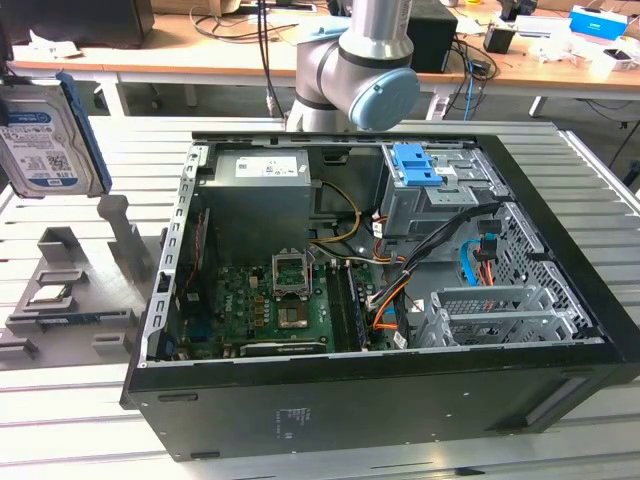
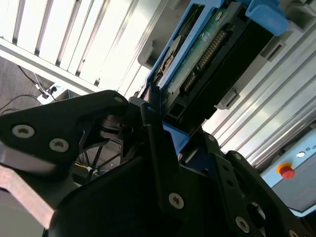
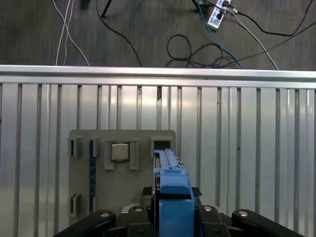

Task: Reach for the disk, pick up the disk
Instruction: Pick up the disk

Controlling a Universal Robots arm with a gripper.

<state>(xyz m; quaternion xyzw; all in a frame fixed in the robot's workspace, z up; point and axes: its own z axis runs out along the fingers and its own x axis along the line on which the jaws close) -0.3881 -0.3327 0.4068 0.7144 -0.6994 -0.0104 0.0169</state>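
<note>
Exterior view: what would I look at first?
Probably the big black computer case, lying open in the middle with its green circuit board showing. Then the disk, held up in the gripper in its blue bracket at the exterior view's left, by a grey holder.

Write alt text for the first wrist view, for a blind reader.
The disk, edge-on in its blue bracket, is held by the end effector over a grey holder carrying a square silver chip on a ribbed metal table.
</note>
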